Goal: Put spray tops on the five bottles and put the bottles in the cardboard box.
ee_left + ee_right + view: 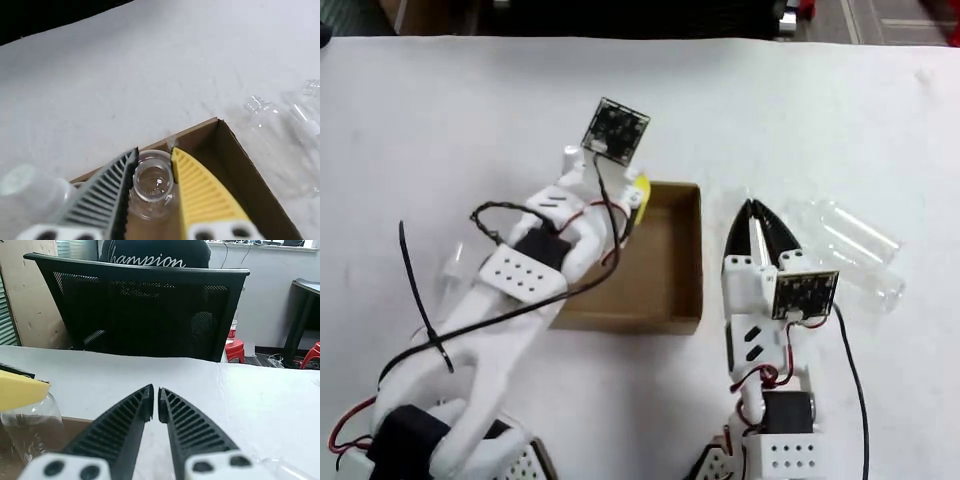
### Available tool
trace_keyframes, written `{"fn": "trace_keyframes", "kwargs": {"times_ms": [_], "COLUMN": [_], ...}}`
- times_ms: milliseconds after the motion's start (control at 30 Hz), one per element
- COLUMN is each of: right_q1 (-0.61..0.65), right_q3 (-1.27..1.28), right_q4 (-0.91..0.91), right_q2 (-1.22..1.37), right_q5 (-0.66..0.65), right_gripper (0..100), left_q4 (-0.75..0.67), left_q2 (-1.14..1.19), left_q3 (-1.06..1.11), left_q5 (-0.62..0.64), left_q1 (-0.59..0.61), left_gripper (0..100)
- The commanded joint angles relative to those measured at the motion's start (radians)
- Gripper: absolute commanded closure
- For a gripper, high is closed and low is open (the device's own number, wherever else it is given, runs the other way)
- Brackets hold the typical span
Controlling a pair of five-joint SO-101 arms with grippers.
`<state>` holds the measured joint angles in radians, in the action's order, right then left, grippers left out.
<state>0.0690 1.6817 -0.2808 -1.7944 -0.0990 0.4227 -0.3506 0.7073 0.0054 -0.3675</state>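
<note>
Over box [672, 268] corner, left fingers [201, 196] gripping bottle [152, 186]

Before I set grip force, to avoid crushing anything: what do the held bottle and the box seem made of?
The bottle in the left gripper: clear glossy plastic, possibly glass; you see through its open neck, with bright glints. The box: matte brown cardboard, by its dull thin walls.

White table [440, 110] — the cardboard box [665, 300] lies on it under the left gripper [154, 152], just left of the right gripper [752, 207]; clear bottles [850, 250] lie near that gripper's right side.
</note>
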Motion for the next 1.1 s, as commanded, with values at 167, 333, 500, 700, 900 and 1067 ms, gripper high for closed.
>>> {"fn": "trace_keyframes", "kwargs": {"times_ms": [167,333,500,700,900,1067], "right_q1": [0.005,0.005,0.005,0.005,0.005,0.007], "right_q3": [0.009,0.009,0.009,0.009,0.009,0.009], "right_q4": [0.008,0.008,0.005,0.005,0.005,0.005], "right_q2": [-0.004,-0.004,-0.004,-0.004,-0.004,-0.002], "right_q5": [-0.017,-0.017,-0.017,-0.018,-0.018,-0.020], "right_gripper": [98.4,98.4,98.4,98.4,98.4,98.4], "left_q4": [-0.020,-0.020,0.003,0.009,0.005,0.000], "left_q2": [-0.005,-0.005,-0.004,-0.004,-0.004,-0.004], "left_q3": [-0.009,-0.009,-0.011,-0.009,0.008,0.026], "left_q5": [-0.003,-0.002,-0.002,-0.006,-0.006,-0.005], "left_q1": [0.005,0.007,0.012,0.033,0.024,0.028], "left_gripper": [97,97,97,97,97,97]}}
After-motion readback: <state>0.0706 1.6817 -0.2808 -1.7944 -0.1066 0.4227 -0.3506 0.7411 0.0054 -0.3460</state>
